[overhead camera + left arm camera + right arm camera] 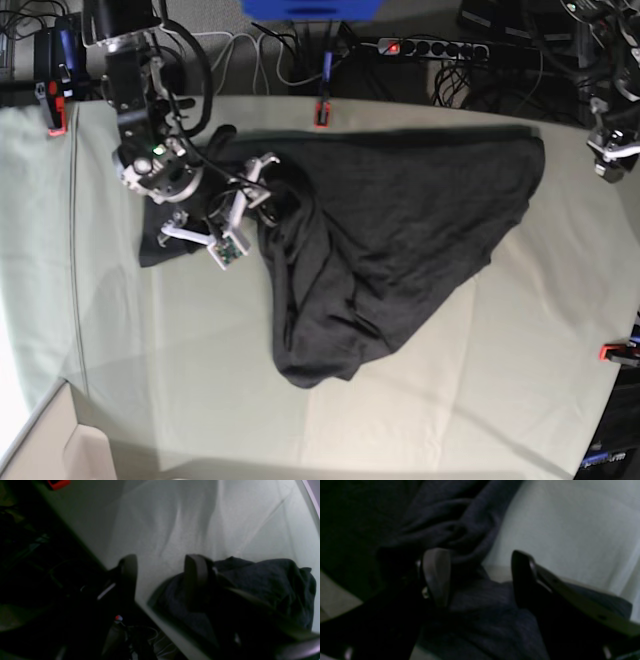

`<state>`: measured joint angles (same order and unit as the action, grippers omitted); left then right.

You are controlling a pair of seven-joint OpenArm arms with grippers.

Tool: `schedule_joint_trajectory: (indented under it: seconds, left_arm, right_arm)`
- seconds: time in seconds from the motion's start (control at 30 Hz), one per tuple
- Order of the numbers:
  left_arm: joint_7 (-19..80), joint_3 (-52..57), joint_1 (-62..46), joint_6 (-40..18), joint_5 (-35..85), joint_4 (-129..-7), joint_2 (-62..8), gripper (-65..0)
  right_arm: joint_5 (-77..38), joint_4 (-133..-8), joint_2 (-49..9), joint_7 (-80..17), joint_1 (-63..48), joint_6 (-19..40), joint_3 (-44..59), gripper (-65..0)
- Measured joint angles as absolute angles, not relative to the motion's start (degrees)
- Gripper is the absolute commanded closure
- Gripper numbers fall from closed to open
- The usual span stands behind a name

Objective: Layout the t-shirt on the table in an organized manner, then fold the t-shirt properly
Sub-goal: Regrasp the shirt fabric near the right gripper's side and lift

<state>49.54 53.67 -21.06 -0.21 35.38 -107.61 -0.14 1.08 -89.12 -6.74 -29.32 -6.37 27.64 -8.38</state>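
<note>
The t-shirt (390, 230) is lying crumpled across the desk (180, 380), so the laying-out step is underway. The right tool (245, 205) is hovering open over a bunched edge, gripping nothing; the left tool (160, 570) is standing open beside the cloth. Next probably calls for pinching a corner and spreading it flat.

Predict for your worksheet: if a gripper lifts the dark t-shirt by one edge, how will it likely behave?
The t-shirt lies bunched in soft folds, so it would probably droop and trail rather than hold any shape. It spreads wide over the table, so much of it would likely drag along. The cloth looks matte, not slick, so the open right gripper could probably pinch a fold without slipping.
</note>
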Motion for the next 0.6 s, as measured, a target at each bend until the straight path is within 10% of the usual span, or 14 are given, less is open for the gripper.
schedule_joint_trajectory:
  seconds: [0.6]
  left_arm:
    - [49.52, 53.67, -21.04, -0.21, 35.38, -107.61, -0.14, -29.4]
  right_arm:
    - [1.08, -85.45, -6.52, -28.99, -5.87, 27.64, -17.06, -32.8]
